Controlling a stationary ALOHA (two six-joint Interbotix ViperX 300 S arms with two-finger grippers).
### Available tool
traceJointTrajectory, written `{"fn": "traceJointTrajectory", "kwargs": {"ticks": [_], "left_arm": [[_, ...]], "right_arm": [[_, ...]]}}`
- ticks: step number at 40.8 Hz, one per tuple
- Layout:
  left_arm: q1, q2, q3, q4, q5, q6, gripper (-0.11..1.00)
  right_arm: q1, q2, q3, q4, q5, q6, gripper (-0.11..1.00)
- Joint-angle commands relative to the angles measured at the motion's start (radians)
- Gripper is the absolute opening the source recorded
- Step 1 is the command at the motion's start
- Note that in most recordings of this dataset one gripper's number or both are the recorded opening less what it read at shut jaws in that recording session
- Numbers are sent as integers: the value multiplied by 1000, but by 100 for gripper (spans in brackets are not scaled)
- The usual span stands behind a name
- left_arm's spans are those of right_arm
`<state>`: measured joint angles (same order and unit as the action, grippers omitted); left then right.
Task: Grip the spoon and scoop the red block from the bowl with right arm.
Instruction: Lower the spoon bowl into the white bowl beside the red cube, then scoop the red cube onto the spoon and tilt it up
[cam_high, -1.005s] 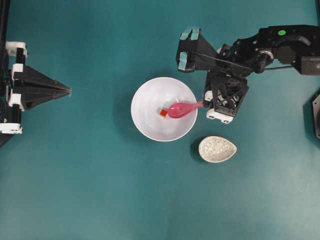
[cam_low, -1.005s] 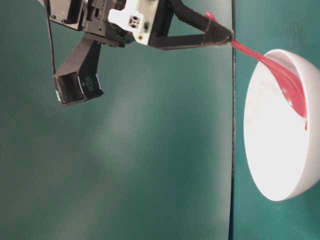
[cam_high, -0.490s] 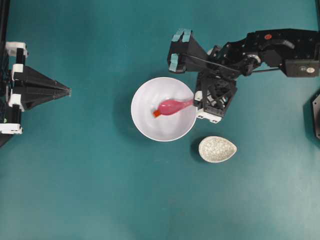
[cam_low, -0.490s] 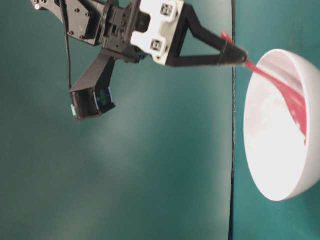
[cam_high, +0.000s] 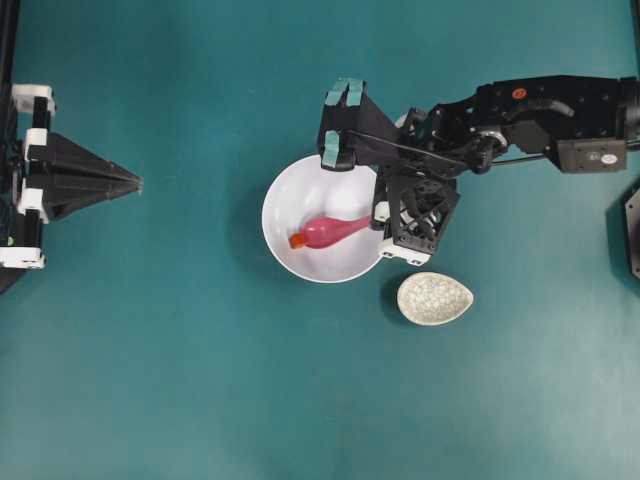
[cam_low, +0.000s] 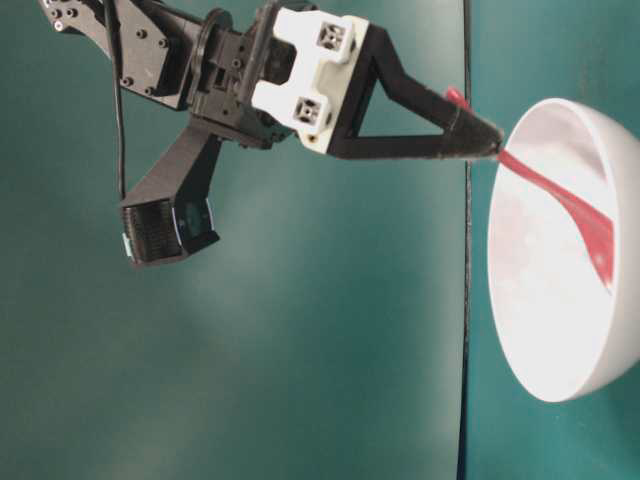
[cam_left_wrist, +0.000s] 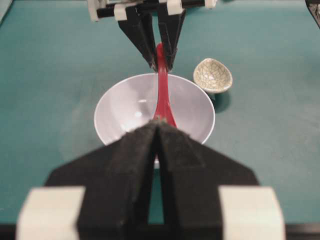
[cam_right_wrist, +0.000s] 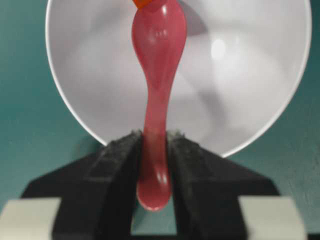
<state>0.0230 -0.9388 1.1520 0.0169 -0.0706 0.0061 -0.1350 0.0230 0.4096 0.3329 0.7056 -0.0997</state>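
Grip condition comes first: the right claw (cam_right_wrist: 152, 165) is clamped on the spoon (cam_right_wrist: 156, 90) near the end of its handle, the two black fingers (cam_right_wrist: 117, 162) pressing the flat sides and a short stub of handle projecting behind them. Because the hold sits so far back, any resistance at the scoop acts on a long lever; in judgement, a firm push against the bowl wall could make the handle pivot or slide between the pads. Beyond the claw, the handle crosses the near rim of the bowl (cam_right_wrist: 75, 115) and slopes down into it, with the scoop lying low on the inner surface. At the scoop's far tip sits the red block (cam_right_wrist: 142, 3), touching the spoon's leading edge and apparently not yet inside the scoop; in the overhead view the red block (cam_high: 297, 240) lies at the tip on the side of the bowl away from the right arm (cam_high: 530, 105). The likely fault is that the block is pushed ahead rather than loaded, then ridden up the curved wall and flicked over the rim onto the bench (cam_high: 200, 380). A second risk is dragging or tipping the bowl itself, since nothing steadies it. Farther off, the speckled spoon rest (cam_high: 434, 298) stands just beside the bowl and clear of the wrist's path. The left claw (cam_left_wrist: 156, 150), fully closed and empty, is parked well apart.
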Motion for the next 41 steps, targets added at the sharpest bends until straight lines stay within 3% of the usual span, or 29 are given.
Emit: {"fn": "traceJointTrajectory", "kwargs": {"ticks": [1, 29, 41], "left_arm": [[-3, 6, -15, 3, 3, 0, 0], [-9, 6, -17, 3, 11, -5, 0], [-25, 6, -17, 3, 11, -5, 0]], "right_arm": [[2, -12, -29, 3, -26, 2, 25], [12, -17, -21, 26, -98, 2, 25], [11, -61, 40, 29, -155, 5, 25]]}}
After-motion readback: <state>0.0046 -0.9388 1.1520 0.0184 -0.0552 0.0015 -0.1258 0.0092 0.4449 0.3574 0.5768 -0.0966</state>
